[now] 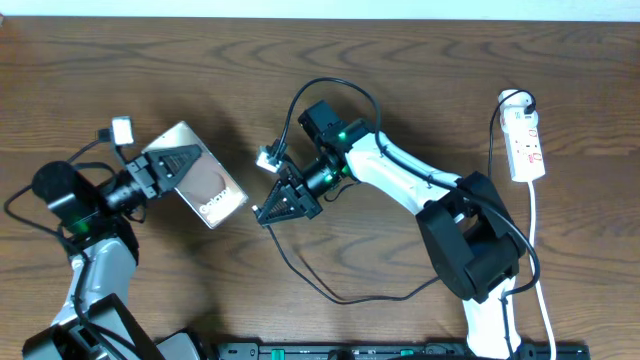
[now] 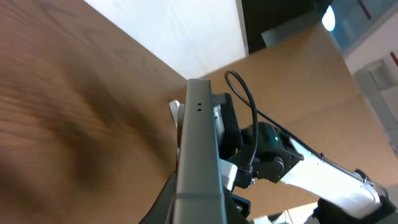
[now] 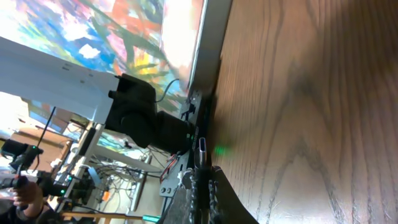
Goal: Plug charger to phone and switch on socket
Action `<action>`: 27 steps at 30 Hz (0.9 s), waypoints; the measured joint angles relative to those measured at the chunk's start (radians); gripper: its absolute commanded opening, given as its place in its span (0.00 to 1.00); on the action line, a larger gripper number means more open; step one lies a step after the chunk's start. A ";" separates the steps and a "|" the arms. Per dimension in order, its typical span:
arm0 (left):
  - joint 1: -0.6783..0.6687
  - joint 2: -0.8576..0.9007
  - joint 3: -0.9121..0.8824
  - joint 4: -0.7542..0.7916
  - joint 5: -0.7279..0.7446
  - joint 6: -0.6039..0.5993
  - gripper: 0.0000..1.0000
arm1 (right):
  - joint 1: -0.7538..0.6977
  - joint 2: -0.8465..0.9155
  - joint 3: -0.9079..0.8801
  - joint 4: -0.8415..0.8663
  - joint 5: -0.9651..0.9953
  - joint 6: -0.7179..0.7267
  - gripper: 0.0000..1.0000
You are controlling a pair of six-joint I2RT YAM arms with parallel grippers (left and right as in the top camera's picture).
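Starting at the left: left jaws clamped on the phone (image 1: 205,190) by its upper-left end, glossy face turned up to the overhead camera, free lower-right end aimed toward the middle of the bench (image 1: 420,60). Seen edge-on in the left wrist view as a grey slab (image 2: 199,155) running away from the camera, two small holes on its narrow side, charging port not made out. Resting on the wood or raised off it: raised well off it.

Just right of that free end, right jaws pinched together on the plug tip (image 1: 258,213) of the charger (image 1: 330,292), near the phone's corner but apart from it, black cable looping down toward the near edge. In the right wrist view, plug tip (image 3: 201,147) poking out from between the jaws, pointing along the wood.

Judged as the mating step, plug not yet in. To do it well: hold the phone rigid, square the tip to the phone's end face before closing the gap, match the flat of the plug to the slot, then push slowly and straight along the phone's long axis, with no sideways load. Mind the cable slack, lest a tug twist the tip in the grip.

Far right, well apart: the socket (image 1: 525,140), white, lying on the bench, its switch left for afterward.
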 measured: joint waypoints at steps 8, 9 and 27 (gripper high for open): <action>-0.093 0.000 0.000 0.007 0.003 0.032 0.07 | 0.022 0.000 0.000 0.000 0.002 0.000 0.02; -0.103 0.000 0.000 0.008 0.003 0.040 0.07 | 0.023 0.000 0.000 0.000 0.002 -0.004 0.02; -0.114 0.000 0.000 0.062 -0.006 0.098 0.07 | 0.046 0.000 0.000 0.001 0.006 -0.026 0.03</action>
